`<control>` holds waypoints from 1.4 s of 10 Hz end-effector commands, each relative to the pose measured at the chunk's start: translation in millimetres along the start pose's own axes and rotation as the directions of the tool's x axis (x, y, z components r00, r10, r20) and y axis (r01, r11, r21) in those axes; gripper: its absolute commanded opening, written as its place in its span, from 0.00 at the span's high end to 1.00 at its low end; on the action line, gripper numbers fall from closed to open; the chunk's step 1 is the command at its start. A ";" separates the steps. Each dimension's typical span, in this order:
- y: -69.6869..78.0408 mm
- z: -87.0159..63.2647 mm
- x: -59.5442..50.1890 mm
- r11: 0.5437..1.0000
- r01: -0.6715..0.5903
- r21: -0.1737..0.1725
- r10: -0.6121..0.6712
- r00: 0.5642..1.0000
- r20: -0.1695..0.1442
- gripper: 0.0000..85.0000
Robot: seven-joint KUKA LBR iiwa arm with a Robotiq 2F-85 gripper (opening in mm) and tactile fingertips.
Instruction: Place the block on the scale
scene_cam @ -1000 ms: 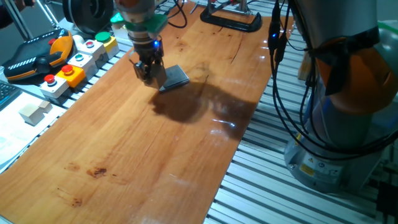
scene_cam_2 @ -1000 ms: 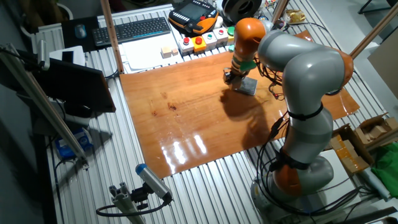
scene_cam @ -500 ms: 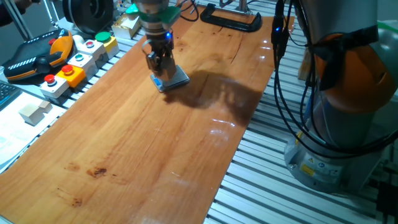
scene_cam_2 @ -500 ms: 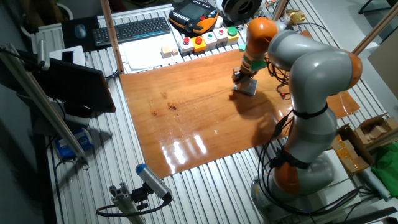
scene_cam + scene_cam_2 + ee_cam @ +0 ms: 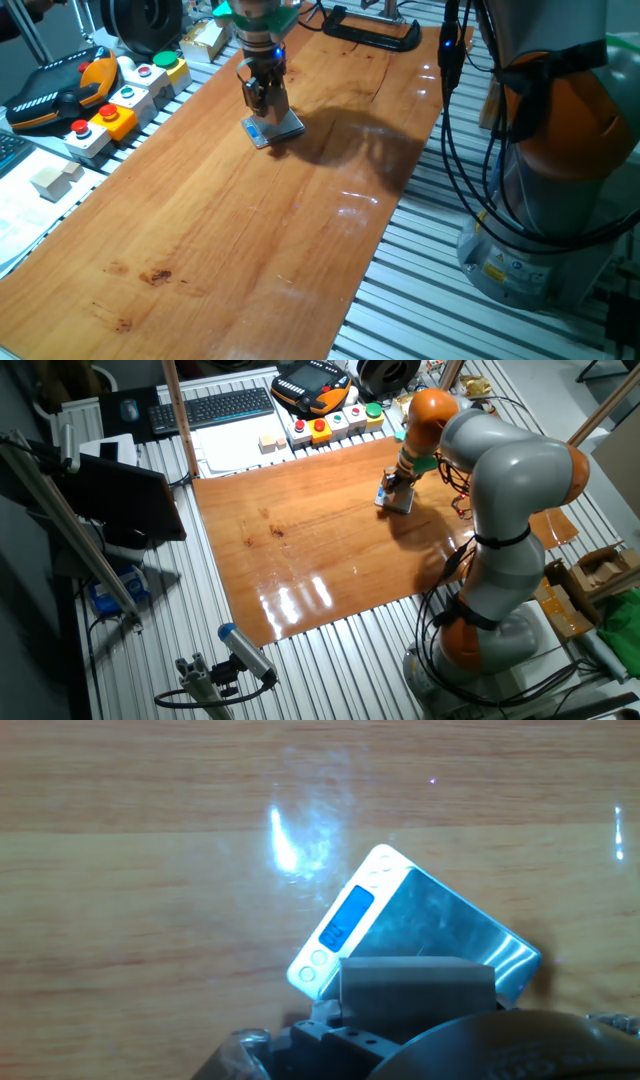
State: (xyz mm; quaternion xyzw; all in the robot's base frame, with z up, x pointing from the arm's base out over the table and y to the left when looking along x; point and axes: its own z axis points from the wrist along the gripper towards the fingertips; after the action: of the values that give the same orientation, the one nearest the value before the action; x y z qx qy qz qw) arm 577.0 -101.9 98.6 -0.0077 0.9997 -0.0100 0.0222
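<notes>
— What's the surface like in the one fixed view?
— A glossy wooden table (image 5: 250,230). The gripper (image 5: 268,103) stands upright right over the scale (image 5: 274,129), with the block (image 5: 277,102) between its fingers.

— And the other fixed view?
— The same table (image 5: 300,530); the gripper (image 5: 391,488) sits at the scale (image 5: 396,500), too small to judge.

— The hand view?
— The scale (image 5: 440,925) lies tilted, its display lit. The block (image 5: 418,986) sits low over its near edge, apparently clamped; contact with the plate is unclear.
</notes>
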 end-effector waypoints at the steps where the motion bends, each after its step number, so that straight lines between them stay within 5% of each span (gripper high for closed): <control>1: -3.3 1.5 -0.8 1.000 -0.010 -0.003 0.010 1.000 -0.001 0.99; 14: -27.5 18.8 -13.6 0.997 -0.072 -0.011 0.072 0.997 0.001 0.99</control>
State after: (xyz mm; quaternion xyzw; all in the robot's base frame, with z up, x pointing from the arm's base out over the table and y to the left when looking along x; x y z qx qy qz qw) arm 592.0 -129.5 81.0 0.0276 0.9993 -0.0043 0.0232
